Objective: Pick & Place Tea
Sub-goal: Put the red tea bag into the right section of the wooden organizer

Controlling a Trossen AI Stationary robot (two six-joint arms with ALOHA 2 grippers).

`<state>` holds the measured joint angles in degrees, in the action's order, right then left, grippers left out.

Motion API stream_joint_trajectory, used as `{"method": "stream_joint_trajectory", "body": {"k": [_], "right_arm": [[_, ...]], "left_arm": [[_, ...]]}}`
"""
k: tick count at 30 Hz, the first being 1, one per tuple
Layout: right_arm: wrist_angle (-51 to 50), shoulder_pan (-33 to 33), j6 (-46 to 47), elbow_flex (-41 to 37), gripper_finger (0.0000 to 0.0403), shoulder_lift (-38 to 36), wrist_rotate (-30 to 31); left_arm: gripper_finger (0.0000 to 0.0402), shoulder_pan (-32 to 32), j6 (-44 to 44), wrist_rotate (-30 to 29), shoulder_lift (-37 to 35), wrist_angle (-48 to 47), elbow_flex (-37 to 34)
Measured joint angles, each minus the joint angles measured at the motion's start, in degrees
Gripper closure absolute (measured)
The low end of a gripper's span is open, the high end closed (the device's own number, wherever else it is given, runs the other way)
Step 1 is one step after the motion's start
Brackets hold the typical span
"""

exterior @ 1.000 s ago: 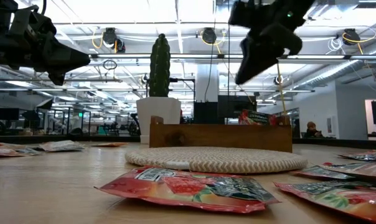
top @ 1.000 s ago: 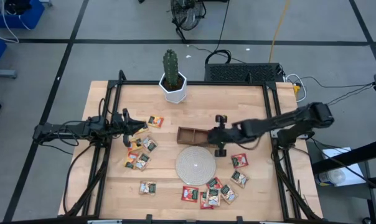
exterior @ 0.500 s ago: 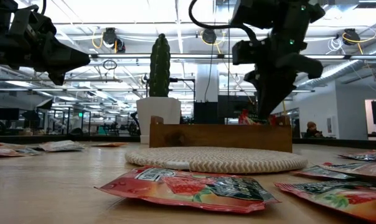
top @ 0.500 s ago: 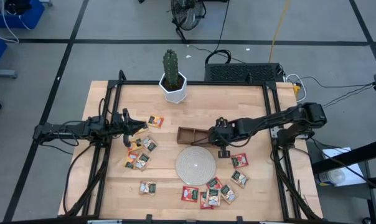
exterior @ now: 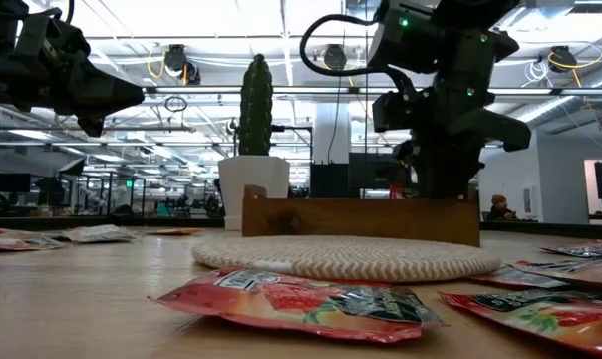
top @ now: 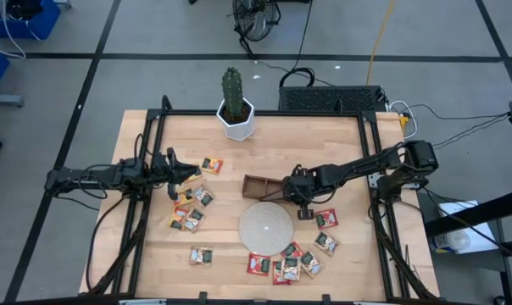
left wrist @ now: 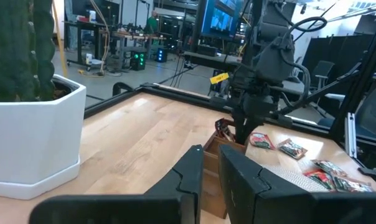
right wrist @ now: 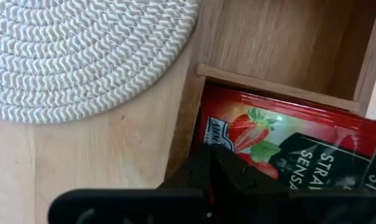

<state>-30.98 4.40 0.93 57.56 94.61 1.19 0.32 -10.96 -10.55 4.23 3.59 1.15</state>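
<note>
The brown wooden tray [top: 260,182] sits just beyond the pale woven disc [top: 266,227]. My right gripper [top: 292,193] is down in the tray's right-hand compartment, shut, over a red strawberry tea sachet [right wrist: 281,143] that lies there against the dividing wall. Other sachets lie flat in a group on the left [top: 192,207] and a group at the near right [top: 303,258]. My left gripper [top: 188,173] hovers above the left group, with only a narrow gap between its fingers [left wrist: 210,171], holding nothing. My right gripper comes from above, pointing down into the compartment. Its shut fingertips [right wrist: 222,163] meet the red sachet's corner [right wrist: 206,134] beside the tray's wall. The sachet lies face up under them rather than hanging. The fingers hide whether they pinch that corner or only press on it.
A cactus in a white pot [top: 235,114] stands at the far edge. One red sachet [top: 326,219] lies right of the disc, and a pale one lies alone near the front left [top: 202,254]. Black frame rails run along the table's sides. Bare wood lies between pot and tray.
My right gripper has come down from well above the tray into its right-hand compartment and has drawn a little toward the near edge. The red sachet that stuck up above the tray's wall now sits lower, almost hidden behind it. The left arm has kept still.
</note>
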Motion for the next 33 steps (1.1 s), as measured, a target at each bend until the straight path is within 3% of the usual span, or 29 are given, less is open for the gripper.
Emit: {"method": "stream_joint_trajectory", "body": {"k": [23,33], "right_arm": [[-3.1,-0.1,1.8,0.0,0.0403,4.6,8.4],[-2.8,3.0,2.9,-0.1,0.0403,4.9,21.3]], "left_arm": [[0.035,0.0,0.0,0.0,0.0,0.0,0.0],[0.035,0.0,0.0,0.0,0.0,0.0,0.0]]}}
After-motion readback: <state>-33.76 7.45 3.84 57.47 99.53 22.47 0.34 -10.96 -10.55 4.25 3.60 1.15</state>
